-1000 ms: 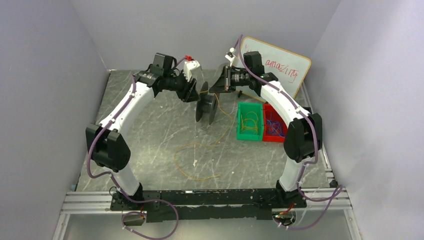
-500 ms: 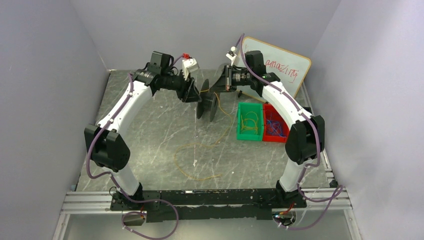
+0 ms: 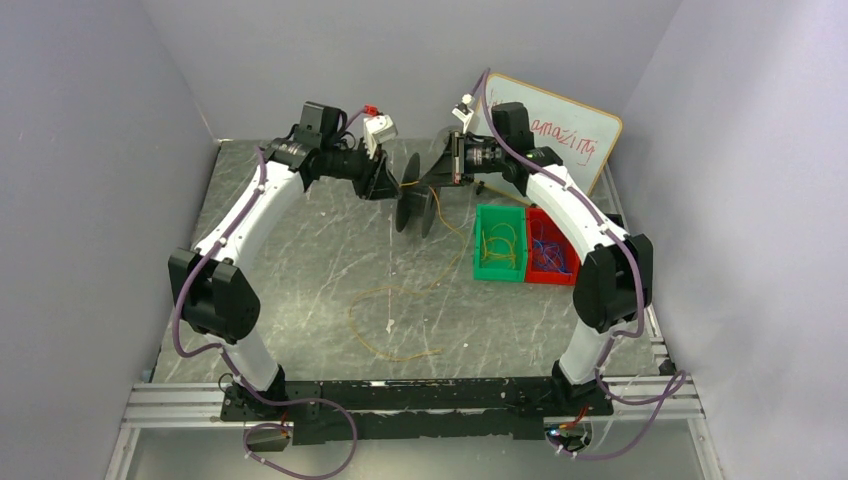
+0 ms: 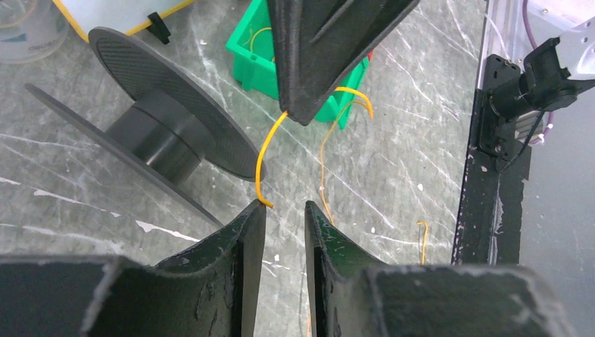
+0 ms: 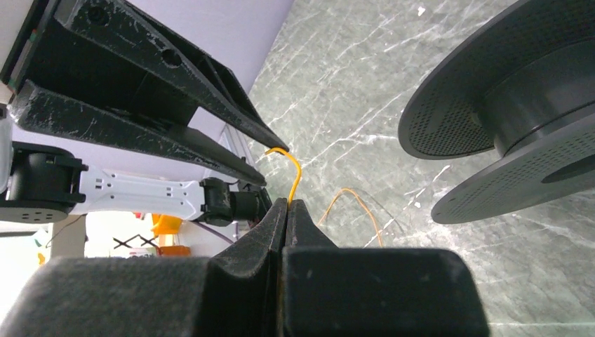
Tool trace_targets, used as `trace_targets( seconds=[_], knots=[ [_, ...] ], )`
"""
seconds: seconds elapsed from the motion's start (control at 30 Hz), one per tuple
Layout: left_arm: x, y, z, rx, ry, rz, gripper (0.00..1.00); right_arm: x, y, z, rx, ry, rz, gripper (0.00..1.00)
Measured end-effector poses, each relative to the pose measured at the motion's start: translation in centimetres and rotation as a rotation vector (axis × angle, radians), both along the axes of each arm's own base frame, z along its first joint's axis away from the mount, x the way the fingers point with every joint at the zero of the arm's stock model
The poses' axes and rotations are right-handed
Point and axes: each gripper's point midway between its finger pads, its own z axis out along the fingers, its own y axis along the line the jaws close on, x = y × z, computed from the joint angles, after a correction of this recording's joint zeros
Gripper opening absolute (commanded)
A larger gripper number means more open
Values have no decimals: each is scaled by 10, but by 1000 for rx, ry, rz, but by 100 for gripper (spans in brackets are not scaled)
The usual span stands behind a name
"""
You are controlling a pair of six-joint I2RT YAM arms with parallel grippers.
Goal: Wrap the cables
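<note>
The yellowish-tan cable [image 3: 390,322] lies in loose loops on the table and rises to the grippers. My right gripper [image 3: 441,172] is shut on the cable [image 5: 295,175] near its end; in the right wrist view it [image 5: 288,203] pinches the strand. The short curved end [image 4: 264,158] runs from it to the tip of one finger [image 4: 258,210] of my left gripper [image 4: 285,209], which is open with a narrow gap and grips nothing. The left gripper [image 3: 387,182] faces the right one. The black spool [image 3: 415,208] stands on edge just below both; it also shows in the left wrist view [image 4: 165,133].
A green bin [image 3: 500,243] with yellow wires and a red bin [image 3: 546,252] with blue-purple wires stand right of the spool. A whiteboard [image 3: 560,130] leans at the back right. A clear jar [image 4: 28,28] is near it. Grey walls enclose the table.
My left gripper has shifted a little up and right, closer to the right gripper and the cable end. The right gripper has stayed shut on the cable and barely moved.
</note>
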Motion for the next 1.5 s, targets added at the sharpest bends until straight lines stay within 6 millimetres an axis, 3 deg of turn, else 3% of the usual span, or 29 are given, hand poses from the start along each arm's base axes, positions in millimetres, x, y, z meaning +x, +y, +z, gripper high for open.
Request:
trace_targets(
  seconds=[0.33, 0.37, 0.43, 0.47, 0.73, 0.83, 0.97, 1.3, 1.5],
  knots=[
    [6, 2, 1, 1, -3, 31, 20, -5, 3, 1, -2, -11, 15, 0],
    [7, 2, 1, 1, -4, 32, 18, -5, 3, 0, -4, -11, 17, 0],
    [7, 1, 2, 0, -5, 32, 3, -6, 3, 0, -5, -9, 18, 0],
    [7, 1, 2, -1, -4, 32, 3, -7, 4, 0, -5, -9, 20, 0],
    [7, 2, 2, -3, -5, 34, 3, -9, 6, -2, -12, -7, 29, 2],
    [7, 2, 2, -3, -5, 33, 3, -11, 5, -4, -19, -6, 34, 31],
    [7, 2, 3, -7, -4, 28, 3, -14, 4, -7, -36, -9, 45, 48],
    [1, -2, 4, -22, 1, 1, 3, -16, 11, 7, -39, -67, 74, 44],
    [-1, -4, 4, -25, 5, -8, 3, -19, 20, 1, -50, -69, 104, 42]
  ],
)
